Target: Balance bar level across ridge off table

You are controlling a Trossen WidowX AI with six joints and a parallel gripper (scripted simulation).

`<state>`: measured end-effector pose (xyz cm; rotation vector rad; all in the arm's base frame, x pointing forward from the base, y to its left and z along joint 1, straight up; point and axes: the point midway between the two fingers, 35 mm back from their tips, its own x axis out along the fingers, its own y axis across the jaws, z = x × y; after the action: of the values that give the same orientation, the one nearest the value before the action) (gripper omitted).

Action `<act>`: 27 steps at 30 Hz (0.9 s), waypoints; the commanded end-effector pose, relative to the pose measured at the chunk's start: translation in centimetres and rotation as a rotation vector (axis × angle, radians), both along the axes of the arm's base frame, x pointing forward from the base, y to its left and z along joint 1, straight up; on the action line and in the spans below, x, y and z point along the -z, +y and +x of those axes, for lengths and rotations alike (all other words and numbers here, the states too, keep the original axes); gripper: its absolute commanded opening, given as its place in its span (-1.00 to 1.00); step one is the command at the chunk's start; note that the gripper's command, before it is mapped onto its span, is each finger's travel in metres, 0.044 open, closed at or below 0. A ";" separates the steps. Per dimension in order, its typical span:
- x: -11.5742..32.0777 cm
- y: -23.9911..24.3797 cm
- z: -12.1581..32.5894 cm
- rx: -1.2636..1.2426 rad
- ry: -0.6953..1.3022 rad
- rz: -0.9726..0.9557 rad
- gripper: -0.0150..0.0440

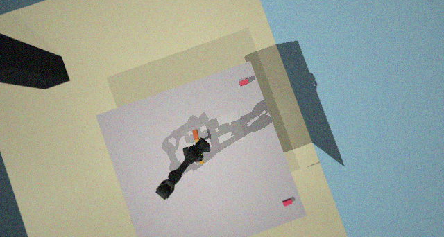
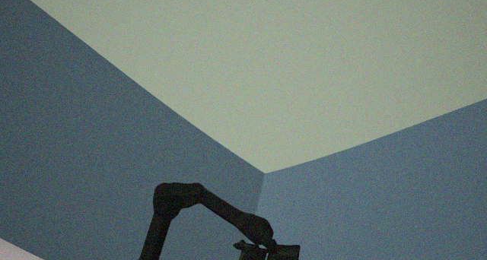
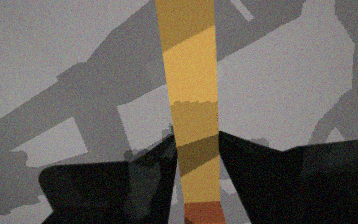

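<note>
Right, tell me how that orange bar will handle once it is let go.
The bar looks straight beyond the gripper shut on it, so probably stiff. Flat faces suggest it won't roll. Long and narrow, it may tip unless centred.
</note>
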<state>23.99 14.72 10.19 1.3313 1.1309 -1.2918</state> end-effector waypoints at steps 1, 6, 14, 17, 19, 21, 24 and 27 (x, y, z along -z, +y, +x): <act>0.1 0.1 0.0 0.000 0.001 0.003 -0.49; 0.1 0.1 0.0 0.000 0.001 0.003 -0.49; 0.2 0.1 0.0 0.000 0.001 0.003 -0.49; 0.2 0.1 0.0 0.000 0.001 0.003 -0.49; 0.2 0.1 0.0 0.000 0.001 0.003 -0.49; 0.2 0.1 0.0 0.000 0.001 0.003 -0.49; 0.3 0.1 0.0 0.000 0.001 0.003 -0.49; 0.3 0.1 0.0 0.000 0.001 0.003 -0.49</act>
<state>24.00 14.73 9.96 1.3313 1.1309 -1.2918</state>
